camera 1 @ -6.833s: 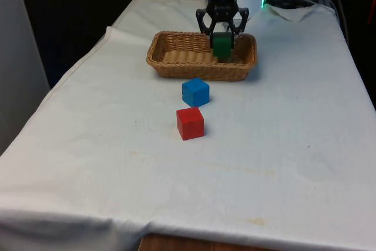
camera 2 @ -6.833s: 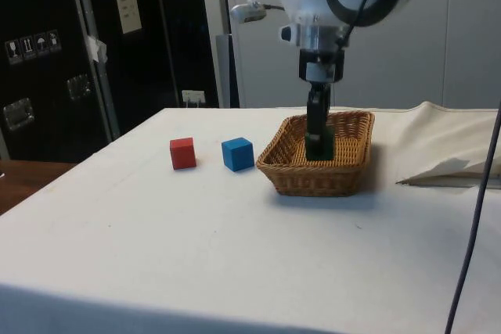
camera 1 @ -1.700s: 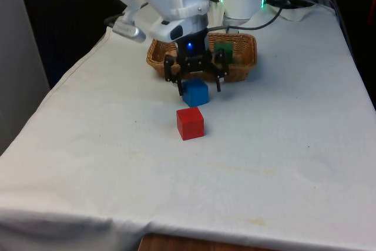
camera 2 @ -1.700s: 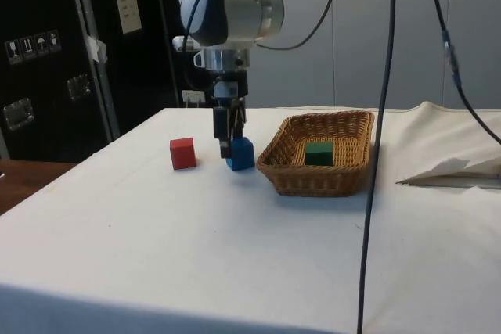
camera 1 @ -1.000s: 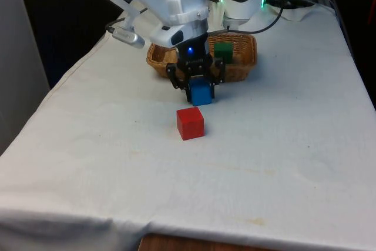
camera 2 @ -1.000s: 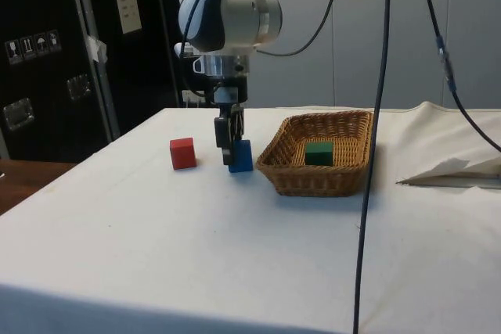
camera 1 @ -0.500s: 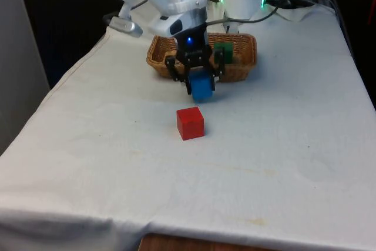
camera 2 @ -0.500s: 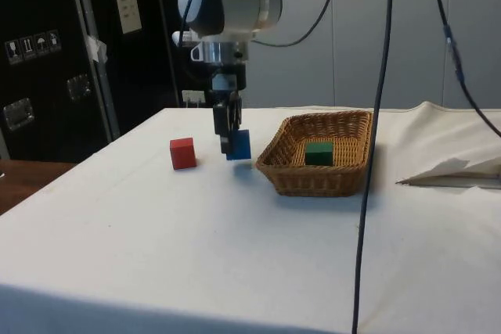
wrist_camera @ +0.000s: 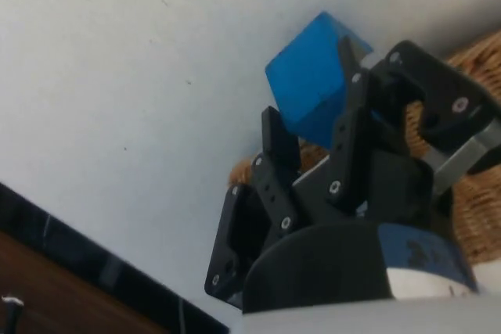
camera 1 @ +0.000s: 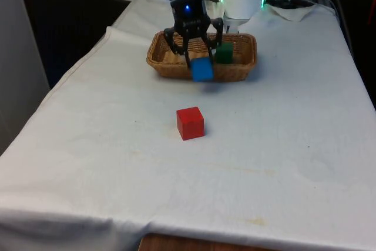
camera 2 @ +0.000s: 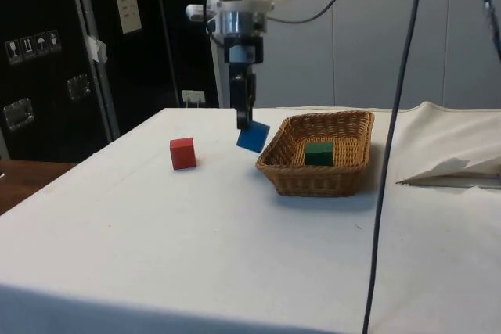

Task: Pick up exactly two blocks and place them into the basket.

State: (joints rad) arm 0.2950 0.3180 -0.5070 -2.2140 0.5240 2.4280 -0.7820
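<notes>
— One block sits in the basket (camera 1: pixel 161 66) already: the green block (camera 1: pixel 224 53), on the floor of it toward the front view's right. Is the second one secure?

— Only partly, I'd say. The gripper (camera 1: pixel 194 57) has its fingers clamped on the blue block (camera 1: pixel 202 70), and the block hangs clear of the white cloth (camera 1: pixel 276 145), but it is tilted. In the side view the blue block (camera 2: pixel 253 137) hangs corner-down below the gripper (camera 2: pixel 246 119), just short of the basket's near rim (camera 2: pixel 275 168).

— So the hold is at an edge rather than flat on two faces?

— That is how it reads. In the wrist view the blue block (wrist_camera: pixel 311 84) sits skewed between the fingers (wrist_camera: pixel 279 146), sticking well out past their tips. I judge the contact to be small.

— What goes wrong from here?

— Mainly a slip. A quick sideways swing toward the basket could let the block pivot further or drop out onto the cloth, short of the rim. The lowest corner is also a risk: carried too low, it could catch the wicker wall and push the basket or knock the block free.

— And the red block (camera 1: pixel 190 123)?

— It rests on the cloth, well apart from the basket, nearer the camera in the front view. With exactly two wanted, it should be left there; picking it up too would overshoot the count.
</notes>
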